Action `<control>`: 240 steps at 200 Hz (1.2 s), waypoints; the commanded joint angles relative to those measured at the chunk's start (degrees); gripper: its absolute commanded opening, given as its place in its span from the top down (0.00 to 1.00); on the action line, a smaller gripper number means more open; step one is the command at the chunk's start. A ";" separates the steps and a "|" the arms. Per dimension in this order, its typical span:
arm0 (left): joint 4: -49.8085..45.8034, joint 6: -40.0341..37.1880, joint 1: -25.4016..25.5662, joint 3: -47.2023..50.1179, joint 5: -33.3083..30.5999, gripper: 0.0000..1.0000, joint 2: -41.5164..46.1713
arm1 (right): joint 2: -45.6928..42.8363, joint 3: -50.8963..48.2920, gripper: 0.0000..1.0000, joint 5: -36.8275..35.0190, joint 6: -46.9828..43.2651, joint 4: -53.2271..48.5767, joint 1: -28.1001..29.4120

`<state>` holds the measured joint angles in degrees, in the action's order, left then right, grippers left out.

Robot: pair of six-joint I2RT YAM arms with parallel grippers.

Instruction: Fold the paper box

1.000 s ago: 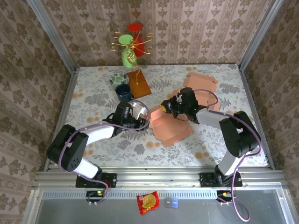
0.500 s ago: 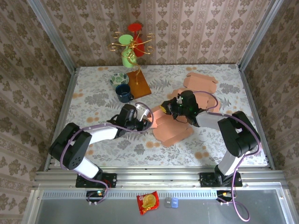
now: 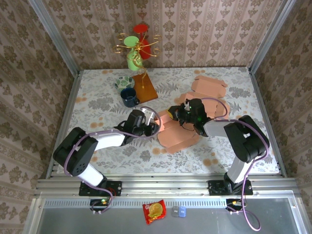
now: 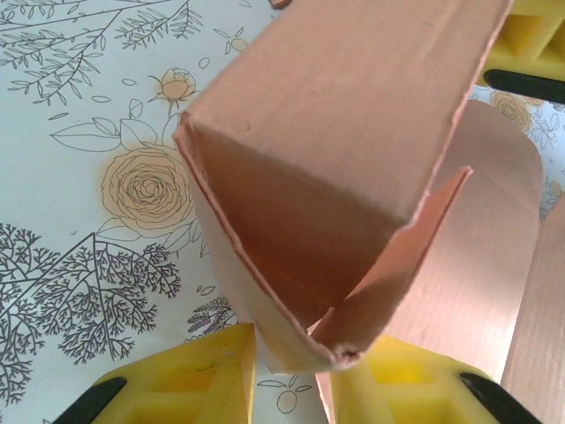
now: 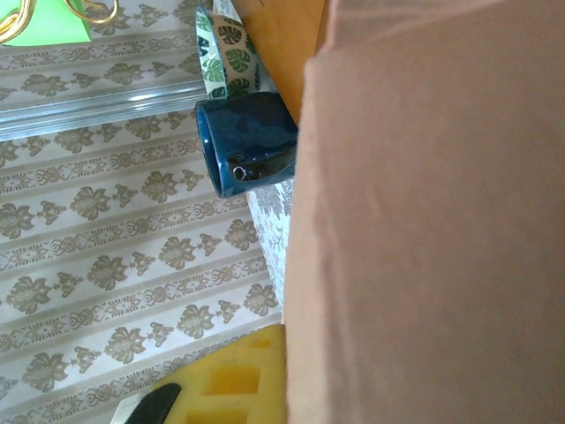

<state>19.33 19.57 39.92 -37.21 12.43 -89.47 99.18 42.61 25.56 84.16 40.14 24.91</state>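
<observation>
Mid-fold: left fingers (image 4: 190, 384), still part open, are at a raised corner flap of the paper box (image 4: 335, 115); right fingers (image 5: 229, 380), pressed together, grip another panel. Next, likely — stand walls, tuck flaps.

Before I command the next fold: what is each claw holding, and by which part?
Left claw holds nothing yet; it's part open at the paper box's folded-up wall's corner. Right claw looks closed on a flat panel's edge.
</observation>
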 commanded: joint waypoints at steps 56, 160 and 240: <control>2.80 5.85 2.02 -0.77 -7.89 0.74 -1.59 | 2.14 -2.61 1.00 -1.92 0.11 3.07 1.63; 2.11 8.39 4.27 -4.16 -10.79 0.75 -4.53 | 5.13 -4.90 1.00 -3.93 -0.37 9.08 2.65; 0.89 9.24 4.29 -5.46 -11.28 0.80 -5.65 | 7.06 -5.61 1.00 -5.08 0.82 11.76 3.39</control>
<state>20.67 27.55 43.92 -40.66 2.46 -93.32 104.01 38.61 19.27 85.45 55.55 26.59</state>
